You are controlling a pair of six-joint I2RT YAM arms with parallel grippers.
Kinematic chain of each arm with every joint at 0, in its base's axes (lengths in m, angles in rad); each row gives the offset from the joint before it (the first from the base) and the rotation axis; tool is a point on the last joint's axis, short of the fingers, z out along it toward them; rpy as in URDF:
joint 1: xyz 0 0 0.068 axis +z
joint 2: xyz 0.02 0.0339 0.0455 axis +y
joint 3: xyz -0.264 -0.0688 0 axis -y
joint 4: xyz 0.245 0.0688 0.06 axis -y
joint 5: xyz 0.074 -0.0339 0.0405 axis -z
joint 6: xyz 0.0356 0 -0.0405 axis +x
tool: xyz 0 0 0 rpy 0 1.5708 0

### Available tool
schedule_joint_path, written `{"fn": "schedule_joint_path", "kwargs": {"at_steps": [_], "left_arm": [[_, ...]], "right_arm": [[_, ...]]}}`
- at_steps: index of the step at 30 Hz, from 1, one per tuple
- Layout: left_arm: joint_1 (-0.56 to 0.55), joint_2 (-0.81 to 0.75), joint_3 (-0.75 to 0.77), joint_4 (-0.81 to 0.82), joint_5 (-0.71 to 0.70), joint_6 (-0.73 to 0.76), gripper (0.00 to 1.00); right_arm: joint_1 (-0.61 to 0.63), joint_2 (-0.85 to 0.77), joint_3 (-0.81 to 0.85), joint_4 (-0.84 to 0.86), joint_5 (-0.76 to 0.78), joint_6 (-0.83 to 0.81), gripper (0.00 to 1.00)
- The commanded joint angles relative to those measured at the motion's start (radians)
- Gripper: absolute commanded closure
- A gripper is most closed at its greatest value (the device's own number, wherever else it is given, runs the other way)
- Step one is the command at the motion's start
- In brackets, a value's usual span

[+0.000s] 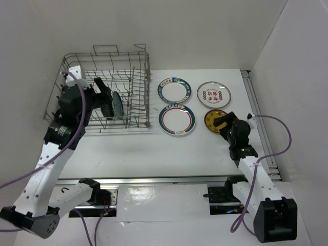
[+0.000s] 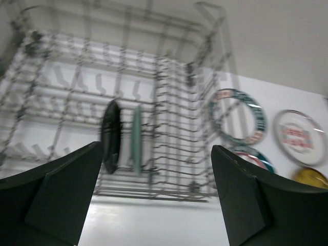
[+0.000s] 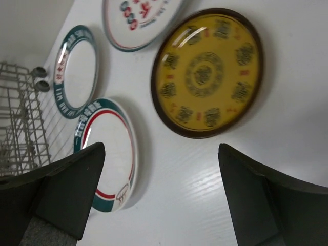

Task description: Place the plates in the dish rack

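The grey wire dish rack (image 1: 141, 97) stands at the back left. A black plate (image 2: 110, 136) and a pale teal plate (image 2: 136, 138) stand upright between its tines. My left gripper (image 1: 102, 95) hovers over the rack's near side, open and empty (image 2: 156, 195). Two white plates with green lettered rims (image 1: 174, 91) (image 1: 177, 120), a white plate with red marks (image 1: 213, 94) and a yellow plate (image 1: 211, 119) lie flat on the table. My right gripper (image 1: 223, 123) is open and empty, just above the yellow plate's near edge (image 3: 207, 72).
The rack (image 2: 174, 102) fills most of the left wrist view, with the flat plates to its right. A raised rail (image 1: 256, 128) runs along the table's right edge beside a white wall. Both arms trail purple cables.
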Motion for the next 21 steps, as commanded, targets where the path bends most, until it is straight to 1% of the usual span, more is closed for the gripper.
{"fn": "schedule_joint_path", "kwargs": {"at_steps": [1, 2, 4, 5, 7, 12, 15, 21], "left_arm": [[-0.002, -0.066, -0.029, 0.121, 0.299, 0.038, 0.00], [-0.002, -0.082, -0.044, 0.138, 0.389, 0.038, 0.00], [-0.002, -0.103, -0.057, 0.181, 0.485, 0.038, 0.00], [-0.002, -0.113, -0.057, 0.192, 0.557, 0.038, 0.00], [-0.002, -0.122, -0.066, 0.205, 0.609, 0.038, 0.00], [-0.002, -0.134, -0.075, 0.216, 0.622, 0.038, 0.00], [-0.002, -0.134, -0.075, 0.216, 0.631, 0.038, 0.00], [-0.002, -0.143, -0.075, 0.216, 0.631, 0.038, 0.00]], "right_arm": [[-0.098, -0.018, -0.039, -0.001, -0.119, 0.079, 0.02], [-0.123, -0.018, -0.058, -0.001, -0.131, 0.089, 0.02], [-0.177, 0.028, -0.074, -0.001, -0.153, 0.109, 0.04], [-0.188, 0.041, -0.074, -0.001, -0.153, 0.118, 0.06], [-0.197, 0.061, -0.097, 0.004, -0.143, 0.130, 0.07], [-0.197, 0.102, -0.122, 0.029, -0.091, 0.181, 0.08], [-0.188, 0.149, -0.131, 0.081, -0.064, 0.181, 0.11], [-0.188, 0.254, -0.131, 0.144, -0.013, 0.181, 0.20]]}}
